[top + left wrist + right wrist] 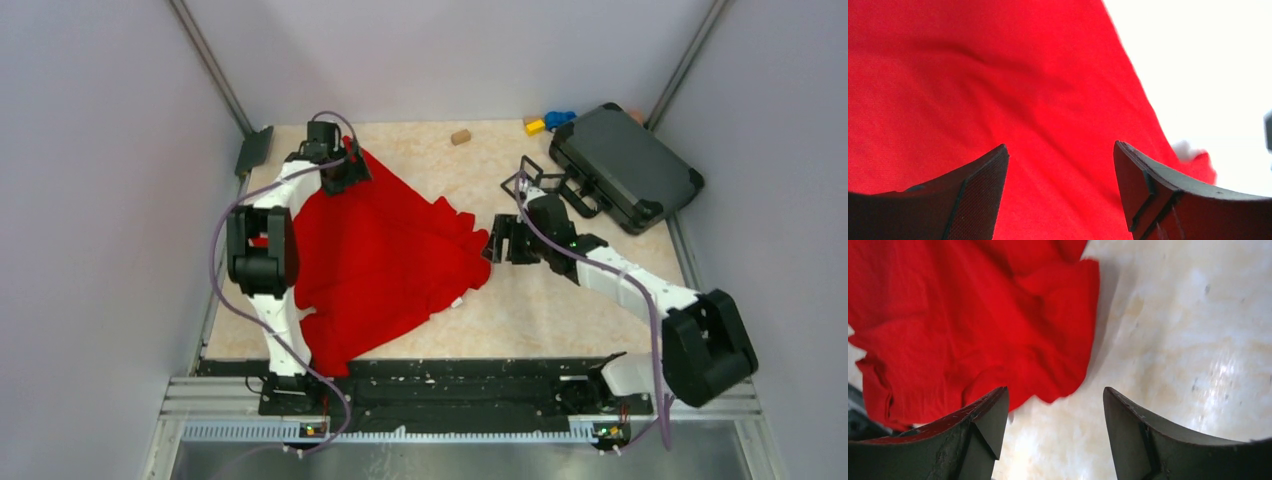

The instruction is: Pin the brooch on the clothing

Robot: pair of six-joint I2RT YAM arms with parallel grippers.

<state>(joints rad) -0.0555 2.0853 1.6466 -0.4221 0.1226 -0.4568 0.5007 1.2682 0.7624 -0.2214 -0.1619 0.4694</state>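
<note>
You are looking at a pale, marbled beige table boxed in by plain grey walls, with a metal post rising in each far corner. The clothing, a bright red garment, is lying spread and creased on the table's left half, one corner reaching toward the near edge and rumpled folds bunching along its right side. Your left gripper is hanging over the clothing's far corner; in the left wrist view its fingers are standing wide apart with only red fabric below them and nothing pinched between. Your right gripper is hovering just right of the clothing's rumpled edge; in the right wrist view its fingers are also gaping wide, over bare table beside the cloth. Well to the right of the clothing and farther back, a black hard case is sitting at an angle, with a yellow block and a blue piece just beyond it. A small tan block is resting beyond the clothing's far edge.
</note>
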